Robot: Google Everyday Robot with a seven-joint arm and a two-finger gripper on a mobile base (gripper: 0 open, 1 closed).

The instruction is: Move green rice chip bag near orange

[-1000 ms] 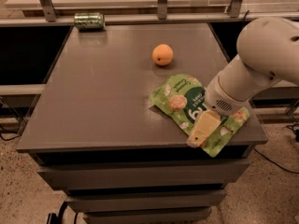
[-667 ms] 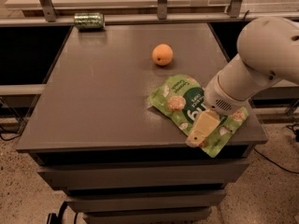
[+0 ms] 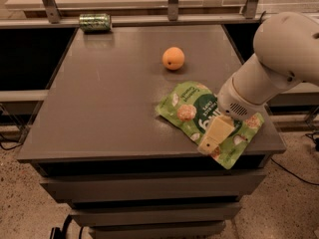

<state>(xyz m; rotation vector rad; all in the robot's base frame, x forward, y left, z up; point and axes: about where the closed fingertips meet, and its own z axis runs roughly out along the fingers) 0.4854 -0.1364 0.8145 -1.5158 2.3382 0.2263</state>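
The green rice chip bag (image 3: 192,111) lies flat at the front right of the grey table (image 3: 109,98), with its lower corner over the table's front edge. The orange (image 3: 173,58) sits further back, a short gap from the bag's far edge. My gripper (image 3: 213,137) comes down from the white arm (image 3: 271,63) on the right and rests on the bag's front half. The arm hides part of the bag's right side.
A small green can (image 3: 94,22) lies on its side at the table's back left corner. Metal rail posts (image 3: 173,1) and a shelf stand behind the table. Drawers sit below the tabletop, and cables lie on the floor.
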